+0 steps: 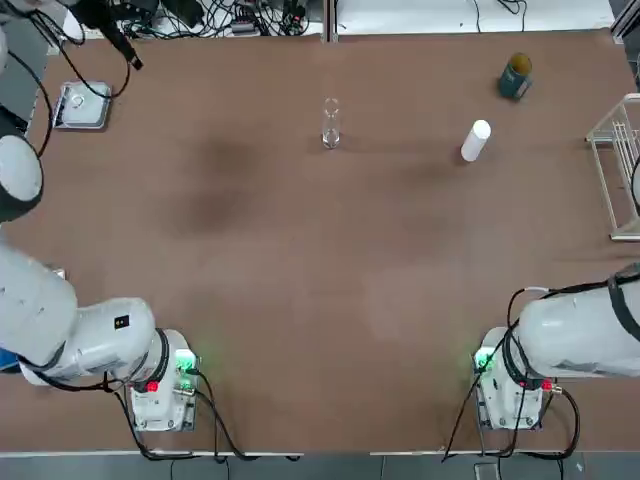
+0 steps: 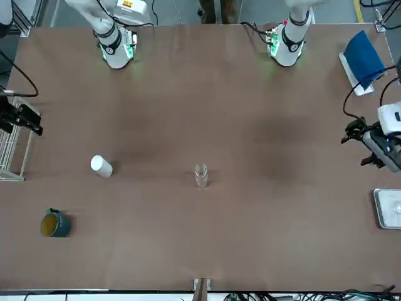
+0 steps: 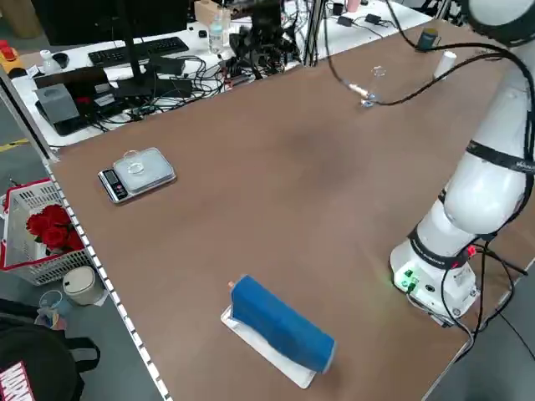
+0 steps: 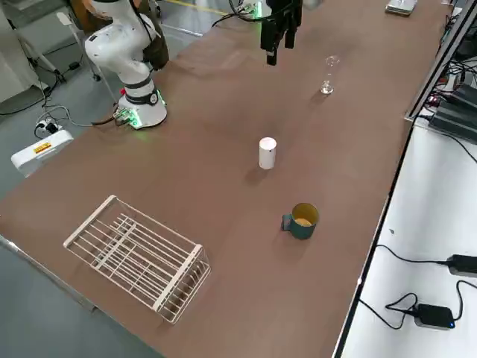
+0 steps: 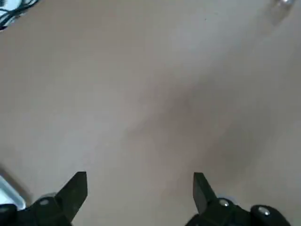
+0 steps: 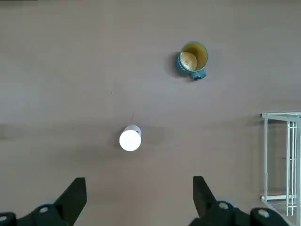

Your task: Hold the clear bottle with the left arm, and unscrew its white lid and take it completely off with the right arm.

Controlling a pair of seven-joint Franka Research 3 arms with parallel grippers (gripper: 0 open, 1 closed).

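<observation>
The clear bottle (image 1: 331, 124) stands open and upright mid-bench, well apart from the white lid (image 1: 475, 140), which stands alone near a teal mug (image 1: 515, 77). Left gripper (image 5: 140, 188) and right gripper (image 6: 139, 192) hover with fingers wide, holding nothing.

The table (image 1: 300, 260) is plain matte brown. Beyond the right gripper (image 6: 136, 197), whose fingers are black, the white lid (image 6: 130, 140) is solid opaque white, and farther off the mug (image 6: 190, 60) is teal with a yellowish inside. Off to its side the wire rack (image 6: 282, 155) is off-white. The clear bottle (image 1: 331, 124) is colourless and transparent. The left gripper (image 5: 138, 197) is black too.
</observation>
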